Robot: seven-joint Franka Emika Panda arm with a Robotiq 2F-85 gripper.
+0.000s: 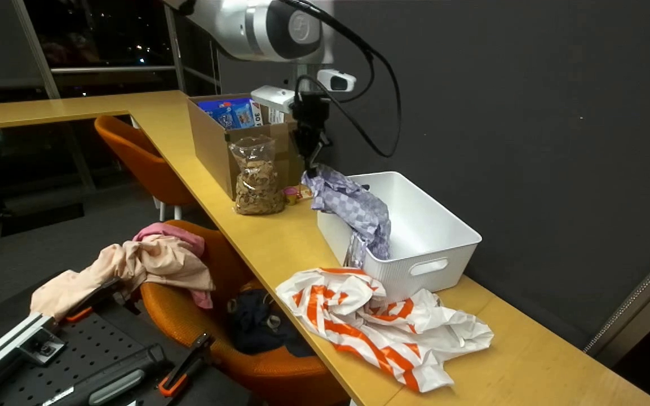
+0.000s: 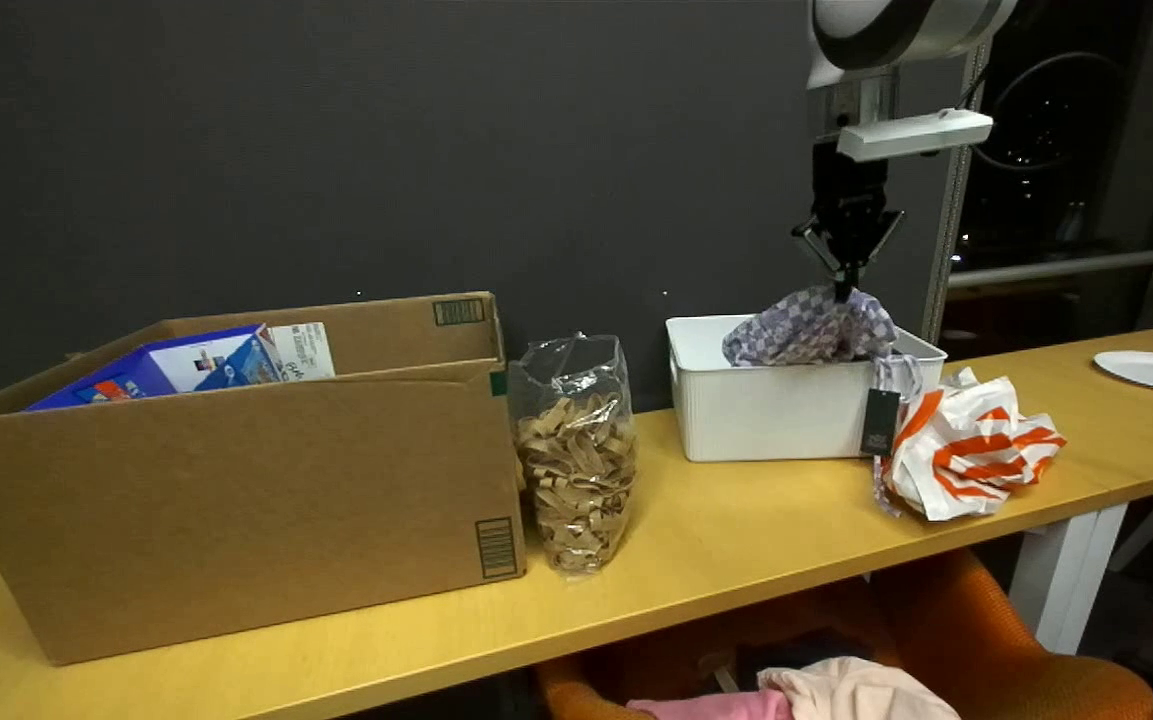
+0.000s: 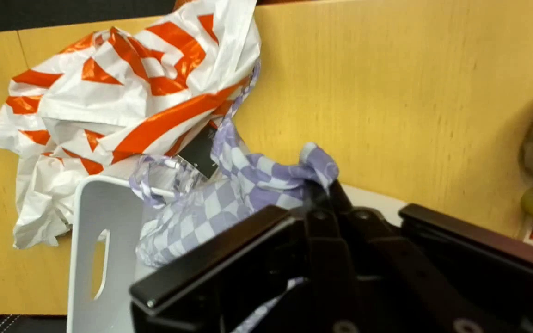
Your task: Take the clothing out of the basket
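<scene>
A purple and white checkered piece of clothing shows in both exterior views (image 1: 353, 206) (image 2: 796, 328) and in the wrist view (image 3: 211, 210). It hangs from my gripper, partly inside the white basket (image 1: 398, 282) (image 2: 776, 415) and draped over its rim. A strap and a dark tag (image 2: 880, 422) hang outside the basket wall. My gripper (image 1: 310, 171) (image 2: 844, 290) is just above the basket's edge. In the wrist view the fingertips (image 3: 324, 189) are closed on a fold of the clothing. The cloth's lower part in the basket is partly hidden.
A crumpled white and orange plastic bag (image 1: 387, 332) (image 2: 976, 450) lies against the basket. A clear bag of brown pieces (image 1: 260, 189) (image 2: 581, 480) and a cardboard box (image 1: 212, 152) (image 2: 266, 500) stand on the table. A dark wall (image 1: 527, 141) rises behind.
</scene>
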